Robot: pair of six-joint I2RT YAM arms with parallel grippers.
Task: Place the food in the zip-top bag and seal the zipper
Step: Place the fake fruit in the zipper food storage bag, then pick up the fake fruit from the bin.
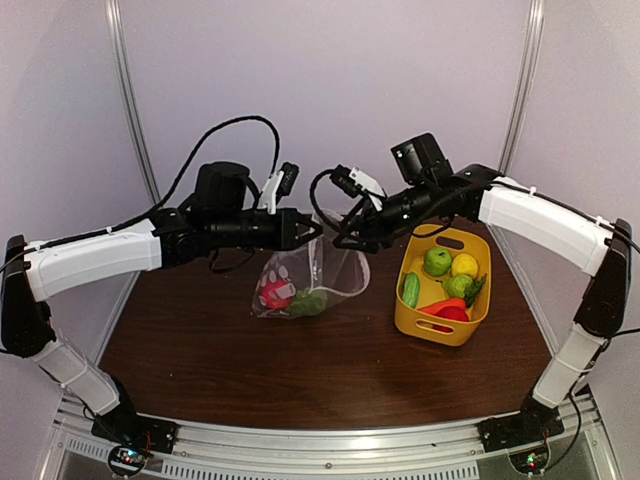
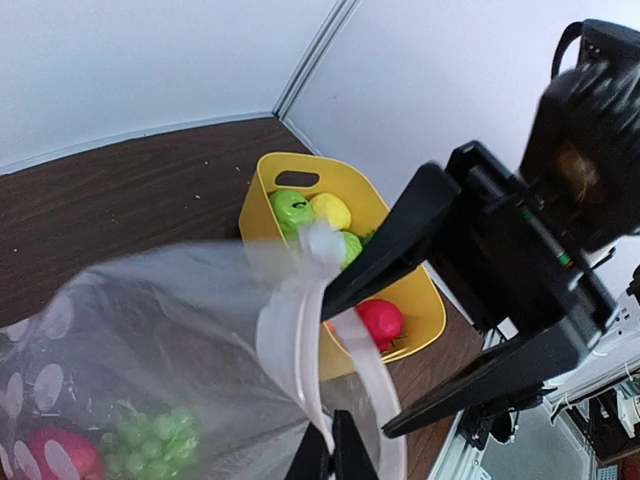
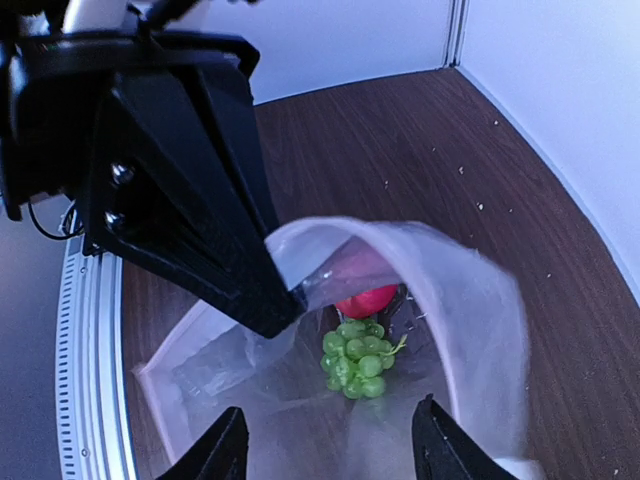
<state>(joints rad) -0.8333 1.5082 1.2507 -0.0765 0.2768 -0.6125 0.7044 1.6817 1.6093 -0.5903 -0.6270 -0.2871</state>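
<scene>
Left gripper [image 1: 308, 228] pinches the bag [image 1: 300, 285] by its rim at centre, apple [image 1: 272, 293] and grapes [image 1: 308, 302] inside; right gripper [image 1: 345, 238], jaws apart and empty, hovers at the mouth [image 3: 400, 240], which, held one-sided, may sag shut before the basket [image 1: 430, 328] food [image 1: 440, 262] arrives.

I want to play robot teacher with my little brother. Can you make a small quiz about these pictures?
1. True or false: the green grapes lie inside the zip-top bag.
2. Which one pinches the bag's rim? A left gripper B right gripper
3. Fill in: the yellow lemon sits in the yellow ____.
Key: 1 true. 2 A; the right gripper is open above the bag. 3 basket.
</scene>
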